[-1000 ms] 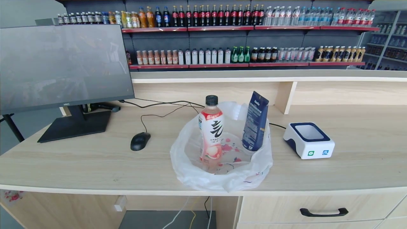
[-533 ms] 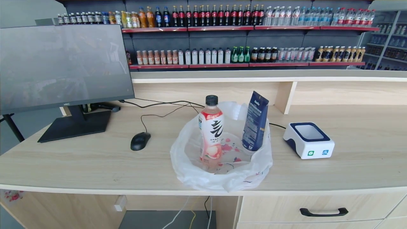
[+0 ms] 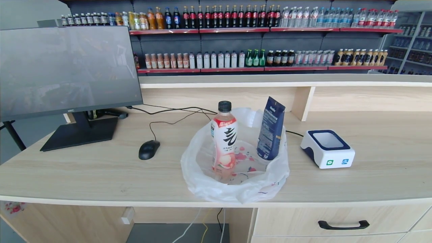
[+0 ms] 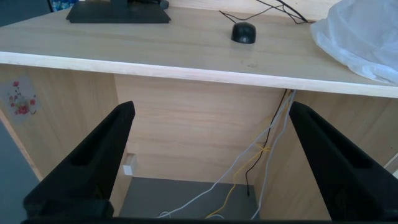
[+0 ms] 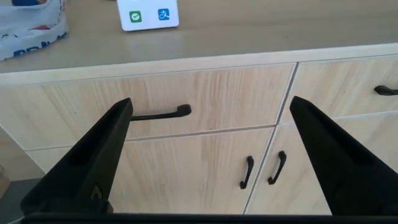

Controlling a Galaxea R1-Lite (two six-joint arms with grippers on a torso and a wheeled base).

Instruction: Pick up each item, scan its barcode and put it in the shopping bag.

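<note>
The left pincer (image 4: 211,109) is hanging open and empty below the counter (image 3: 84,175) edge. On the counter, the bag (image 3: 202,182) is sitting between the mouse (image 3: 149,149) and the scanner (image 3: 327,148). The bottle (image 3: 224,141) is standing upright in the bag's left side. It is likely heavy, stiff and smooth, so grip around the body below the cap. The pouch (image 3: 271,130) is standing slightly tilted in the bag's right side. It is likely lighter and softer, so pinch its flat faces. The right pincer (image 5: 211,102) is hanging open and empty before the drawers (image 5: 217,93).
</note>
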